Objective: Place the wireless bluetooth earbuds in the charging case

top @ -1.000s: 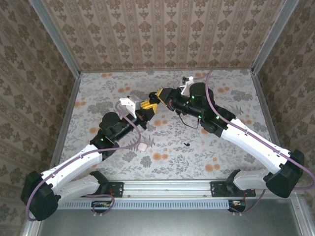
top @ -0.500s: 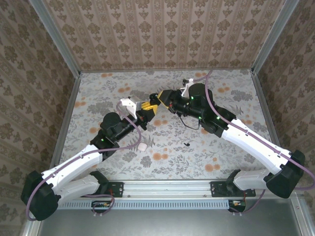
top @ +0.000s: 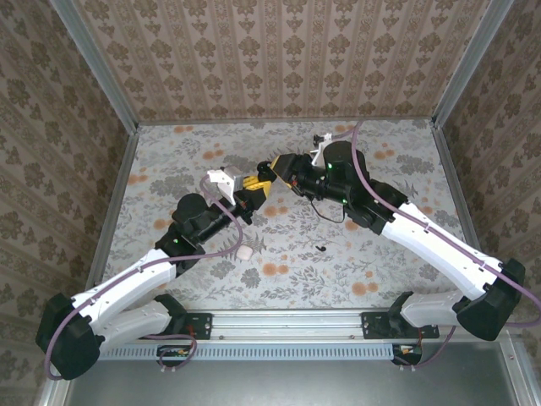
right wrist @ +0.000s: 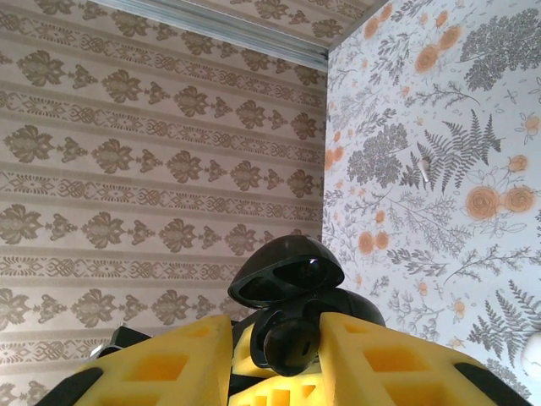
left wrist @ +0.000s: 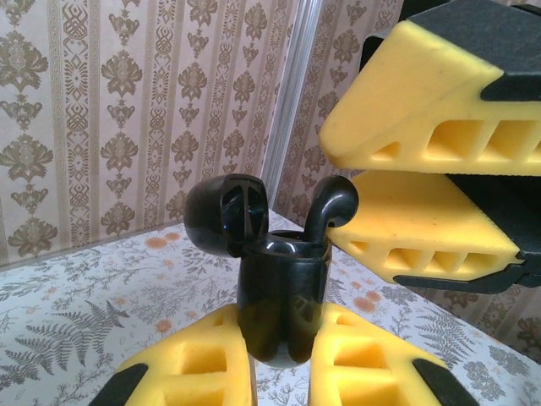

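Okay | left gripper (left wrist: 279,351) clamped on charging case (left wrist: 281,292) | right gripper (right wrist: 279,364) slightly parted around earbud (left wrist: 331,199) | press it straight down, gently

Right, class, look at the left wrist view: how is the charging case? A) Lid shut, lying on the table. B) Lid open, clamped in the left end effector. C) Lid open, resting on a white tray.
B: the charging case sits clamped in the left end effector with its lid hinged open.
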Tool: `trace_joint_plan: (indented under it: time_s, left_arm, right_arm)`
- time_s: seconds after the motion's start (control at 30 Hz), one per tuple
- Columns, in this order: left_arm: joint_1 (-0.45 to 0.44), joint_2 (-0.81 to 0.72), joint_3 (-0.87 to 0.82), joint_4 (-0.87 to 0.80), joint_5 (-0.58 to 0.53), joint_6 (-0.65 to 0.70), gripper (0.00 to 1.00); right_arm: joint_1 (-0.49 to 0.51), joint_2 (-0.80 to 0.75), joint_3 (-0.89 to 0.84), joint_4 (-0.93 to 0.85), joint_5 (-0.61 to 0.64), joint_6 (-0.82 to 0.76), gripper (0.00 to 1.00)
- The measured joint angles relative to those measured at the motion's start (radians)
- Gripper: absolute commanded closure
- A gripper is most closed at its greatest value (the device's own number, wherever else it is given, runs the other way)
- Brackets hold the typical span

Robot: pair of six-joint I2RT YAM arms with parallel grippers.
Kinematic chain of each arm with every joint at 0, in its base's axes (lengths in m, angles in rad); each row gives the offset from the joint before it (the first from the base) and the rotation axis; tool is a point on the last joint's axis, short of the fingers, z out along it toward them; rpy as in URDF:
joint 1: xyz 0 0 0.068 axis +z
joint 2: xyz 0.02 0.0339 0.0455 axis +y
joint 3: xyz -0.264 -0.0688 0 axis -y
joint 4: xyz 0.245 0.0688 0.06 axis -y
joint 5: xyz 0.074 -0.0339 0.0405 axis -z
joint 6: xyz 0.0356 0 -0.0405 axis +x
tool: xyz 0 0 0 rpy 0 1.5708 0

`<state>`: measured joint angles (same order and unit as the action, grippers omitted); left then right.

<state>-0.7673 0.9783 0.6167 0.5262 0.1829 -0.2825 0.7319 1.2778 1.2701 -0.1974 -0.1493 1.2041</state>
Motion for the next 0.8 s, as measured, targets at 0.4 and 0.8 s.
trace_joint_plan:
  time_s: [0.4,0.8]
  left_arm:
    - [0.0,0.002,0.0,0.015,0.013,0.0,1.0]
    - [0.0,0.002,0.0,0.051,0.034,0.006,1.0]
  right_arm:
    - [0.002,0.014,0.079,-0.128,0.012,-0.095,0.53]
    - [0.002,0.013,0.132,-0.267,0.064,-0.222,0.56]
